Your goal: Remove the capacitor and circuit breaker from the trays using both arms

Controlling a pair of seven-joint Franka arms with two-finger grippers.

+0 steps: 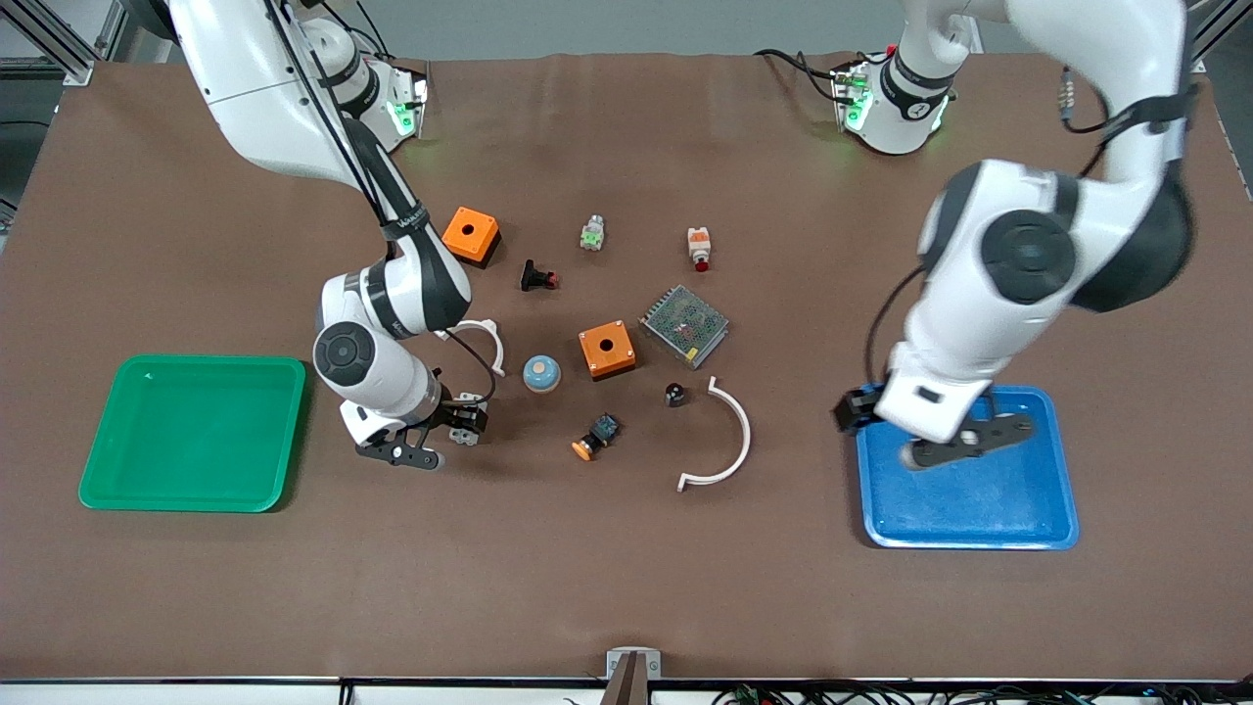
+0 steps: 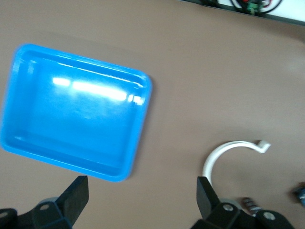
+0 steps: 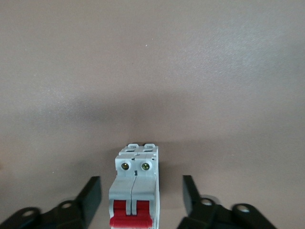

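Note:
The breaker [image 3: 136, 183], a white and light-grey block with two red levers, lies on the brown table between the fingers of my right gripper [image 3: 141, 187]. The fingers stand apart from it on both sides. In the front view my right gripper [image 1: 401, 453] is low beside the green tray [image 1: 127, 370], and its hand hides the breaker. The capacitor [image 1: 675, 394], a tiny black cylinder, stands near the middle of the table beside a white curved strip [image 1: 729, 441]. My left gripper [image 1: 964, 441] hangs open and empty over the blue tray [image 1: 979, 534]; in its wrist view the left gripper [image 2: 143, 195] holds nothing.
Two orange boxes [image 1: 471, 235] [image 1: 606, 350], a mesh-covered module [image 1: 684, 325], a round blue knob [image 1: 541, 373], a blue orange-capped button [image 1: 595, 438], a black red-tipped button [image 1: 536, 277], a white-orange button [image 1: 698, 248] and a second white strip [image 1: 489, 338] lie mid-table.

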